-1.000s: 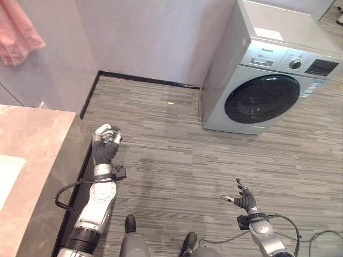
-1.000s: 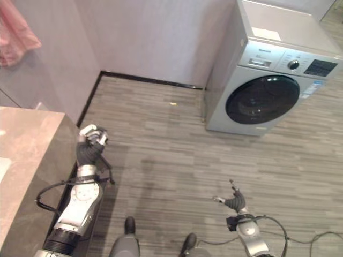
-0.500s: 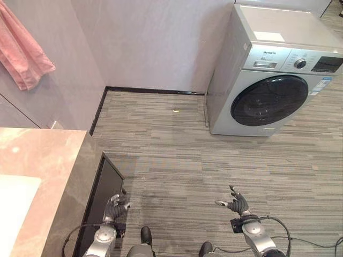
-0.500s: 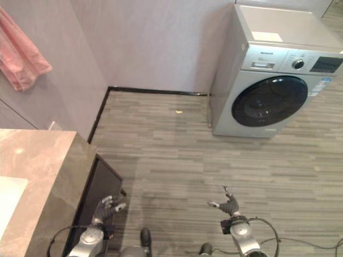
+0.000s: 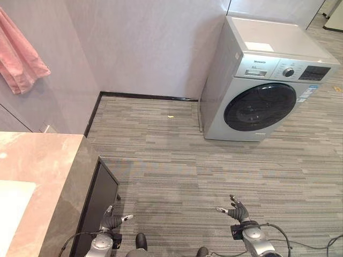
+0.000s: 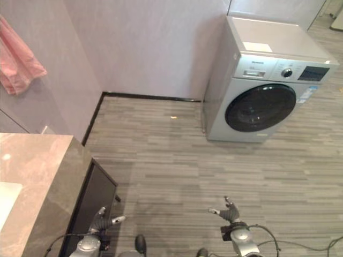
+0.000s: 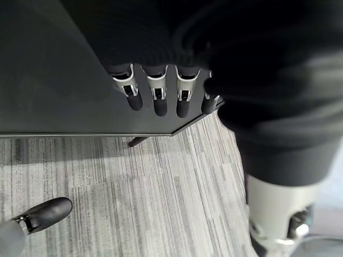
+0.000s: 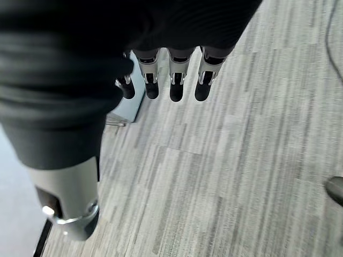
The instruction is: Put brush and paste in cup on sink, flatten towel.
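Pink towel (image 5: 21, 59) hanging high on the wall, above the worktop (image 5: 37, 176) — well apart from both hands. Left robot hand (image 5: 113, 220) low beside the dark cabinet (image 5: 99, 201), fingers relaxed, empty; right robot hand (image 5: 236, 211) over the floor (image 5: 177, 160), fingers spread, empty — washer (image 5: 262, 91) beyond.

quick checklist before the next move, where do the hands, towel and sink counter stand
1. Left hand free: ok, fingers straight, holding nothing, low beside the dark cabinet side.
2. Right hand free: ok, fingers spread and relaxed over the grey plank floor, holding nothing.
3. Brush, paste and cup located: cannot tell, these views do not settle where they are.
4. Pink towel flattened: not ok, it hangs bunched on the wall, far up from both hands.
5. Sink counter within reach: cannot tell, its marble top lies on the robot's left, above the left hand.
6. Washing machine clear of the hands: ok, it stands across the floor with its door shut.
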`<state>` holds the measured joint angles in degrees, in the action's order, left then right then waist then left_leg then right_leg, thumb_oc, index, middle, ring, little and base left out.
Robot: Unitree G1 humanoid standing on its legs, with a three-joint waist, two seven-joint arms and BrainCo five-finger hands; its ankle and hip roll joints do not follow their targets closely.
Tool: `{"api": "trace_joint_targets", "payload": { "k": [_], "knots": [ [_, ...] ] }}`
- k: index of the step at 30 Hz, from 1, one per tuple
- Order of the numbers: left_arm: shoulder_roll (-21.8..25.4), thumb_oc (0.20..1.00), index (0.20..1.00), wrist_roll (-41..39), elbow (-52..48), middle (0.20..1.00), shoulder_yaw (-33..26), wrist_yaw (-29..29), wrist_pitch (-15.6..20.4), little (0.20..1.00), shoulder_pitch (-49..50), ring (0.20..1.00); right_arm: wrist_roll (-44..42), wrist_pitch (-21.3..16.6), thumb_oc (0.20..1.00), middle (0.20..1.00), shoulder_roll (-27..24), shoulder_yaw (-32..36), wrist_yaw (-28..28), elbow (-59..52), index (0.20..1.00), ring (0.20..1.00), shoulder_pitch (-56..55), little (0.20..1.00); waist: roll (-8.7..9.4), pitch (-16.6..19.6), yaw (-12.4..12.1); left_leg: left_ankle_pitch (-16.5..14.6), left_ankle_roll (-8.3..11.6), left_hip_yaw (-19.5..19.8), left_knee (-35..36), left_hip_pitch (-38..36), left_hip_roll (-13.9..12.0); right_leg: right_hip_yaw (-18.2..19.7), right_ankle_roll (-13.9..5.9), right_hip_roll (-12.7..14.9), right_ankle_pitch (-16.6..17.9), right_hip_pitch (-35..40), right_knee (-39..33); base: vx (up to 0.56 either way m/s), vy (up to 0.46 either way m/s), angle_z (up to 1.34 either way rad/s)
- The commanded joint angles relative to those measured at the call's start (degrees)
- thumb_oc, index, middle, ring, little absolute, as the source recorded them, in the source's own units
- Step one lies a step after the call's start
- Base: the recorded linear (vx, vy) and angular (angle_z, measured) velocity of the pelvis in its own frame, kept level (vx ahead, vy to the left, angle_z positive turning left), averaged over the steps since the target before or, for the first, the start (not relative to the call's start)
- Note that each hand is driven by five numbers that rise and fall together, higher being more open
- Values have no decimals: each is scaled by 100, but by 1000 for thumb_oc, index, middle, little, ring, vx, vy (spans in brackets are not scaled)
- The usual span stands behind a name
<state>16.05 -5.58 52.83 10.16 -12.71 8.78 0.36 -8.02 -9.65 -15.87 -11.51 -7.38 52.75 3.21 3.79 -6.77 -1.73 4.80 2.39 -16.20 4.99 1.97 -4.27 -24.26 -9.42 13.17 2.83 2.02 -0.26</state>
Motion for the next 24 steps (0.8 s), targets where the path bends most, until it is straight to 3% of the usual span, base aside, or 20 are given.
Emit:
{"api": "trace_joint_targets", "payload": {
  "k": [1, 3, 4, 7, 10, 11, 15, 16, 17, 18, 21, 22, 23, 24],
  "knots": [
    [-26, 1000, 1000, 242, -75, 1000, 6, -21, 106, 1000, -128, 1000, -223, -96, 1000, 1000, -118, 200, 47, -34, 1000, 1000, 315, 1000, -203, -362, -99, -861, -542, 440, -622, -282, 519, 328, -427, 53, 385, -645, 2080, 82, 149, -14],
    [1, 1000, 1000, 254, -135, 1000, 21, -30, 96, 1000, -104, 1000, -259, -93, 1000, 1000, -105, 201, 46, -175, 1000, 1000, 318, 1000, -306, -536, -26, -917, -602, 499, -633, -414, 464, 458, -507, 34, 605, -1090, 2858, 98, 133, -15],
    [23, 1000, 1000, 279, -133, 1000, 25, -17, 89, 1000, -112, 1000, -262, -94, 1000, 1000, -97, 205, 35, -270, 1000, 1000, 326, 1000, -341, -600, 33, -925, -599, 504, -607, -492, 440, 442, -493, 32, 620, -1309, 2867, 159, 66, -13],
    [21, 1000, 1000, 288, 42, 1000, -41, -12, 67, 1000, -152, 1000, -328, -94, 1000, 1000, -63, 221, 40, -441, 1000, 1000, 243, 1000, -268, -614, 95, -988, -500, 529, -452, -734, 490, 293, -390, 246, 581, -1388, 1836, 253, -61, -2],
    [20, 1000, 1000, 320, 150, 1000, -88, -39, 74, 1000, -222, 1000, -335, -86, 1000, 1000, -40, 192, 14, -569, 1000, 1000, 133, 1000, -197, -598, 166, -1055, -257, 671, -306, -943, 365, 300, -430, 349, 868, -1464, 396, 336, -171, 18],
    [36, 1000, 1000, 343, 172, 1000, -88, -46, 88, 1000, -254, 1000, -324, -76, 1000, 1000, -23, 166, 4, -641, 1000, 1000, 110, 1000, -165, -587, 214, -1076, -199, 710, -279, -1053, 332, 463, -474, 323, 990, -1484, 278, 385, -170, 21],
    [49, 1000, 1000, 284, 376, 1000, -106, -68, 65, 1000, -399, 1000, -428, -91, 1000, 1000, -29, 147, 51, -639, 1000, 1000, -35, 1000, -102, -487, 368, -1163, -64, 940, -559, -1228, 131, 736, -260, -138, 688, -1296, 378, 300, -144, 50],
    [51, 1000, 1000, 284, 377, 1000, -108, -68, 65, 1000, -401, 1000, -428, -92, 1000, 1000, -27, 146, 51, -639, 1000, 1000, -33, 1000, -90, -477, 378, -1150, -66, 949, -558, -1209, 143, 732, -260, -125, 695, -1308, 373, 231, -130, 40],
    [34, 1000, 1000, 195, 411, 1000, -145, -92, 66, 1000, -425, 1000, -429, -80, 1000, 1000, -49, 125, 78, -620, 1000, 1000, -28, 1000, -102, -439, 388, -1127, -31, 996, -780, -1170, 75, 652, -168, -210, 570, -1288, 446, 320, -222, 4],
    [1, 1000, 1000, 52, 559, 1000, -187, -100, 74, 1000, -519, 1000, -456, -97, 1000, 1000, -128, 65, 104, -584, 1000, 1000, 20, 1000, -130, -416, 409, -913, 127, 1000, -1346, -1006, -105, 549, 44, -455, 313, -1164, 520, 407, -296, -16],
    [72, 1000, 1000, 57, 622, 1000, -116, -124, 48, 1000, -730, 1000, -431, -127, 1000, 1000, -245, -4, 32, -598, 1000, 1000, 137, 1000, -8, -502, 394, -176, 313, 988, -2760, -283, -370, 354, 353, -651, 79, -879, 407, 299, -314, 7],
    [114, 1000, 1000, 76, 593, 1000, -113, -152, 41, 1000, -818, 1000, -443, -134, 1000, 1000, -311, -7, 61, -680, 1000, 1000, 122, 1000, 50, -615, 354, 9, 347, 809, -3390, -18, -535, 255, 483, -716, -6, -723, 348, 338, -389, 38],
    [165, 1000, 1000, 65, 602, 1000, -79, -173, 32, 1000, -946, 1000, -367, -122, 1000, 1000, -386, -56, 37, -762, 1000, 1000, 105, 1000, 122, -716, 294, -48, 409, 565, -3759, 234, -712, 204, 536, -820, -230, -498, 263, 303, -340, 43],
    [166, 1000, 1000, 78, 625, 1000, -71, -175, 22, 1000, -1021, 1000, -315, -100, 1000, 1000, -409, -58, 44, -727, 1000, 1000, 126, 1000, 174, -774, 246, -76, 341, 458, -3711, 430, -642, 100, 586, -793, -215, -417, 191, 199, -201, 27]
  ]
}}
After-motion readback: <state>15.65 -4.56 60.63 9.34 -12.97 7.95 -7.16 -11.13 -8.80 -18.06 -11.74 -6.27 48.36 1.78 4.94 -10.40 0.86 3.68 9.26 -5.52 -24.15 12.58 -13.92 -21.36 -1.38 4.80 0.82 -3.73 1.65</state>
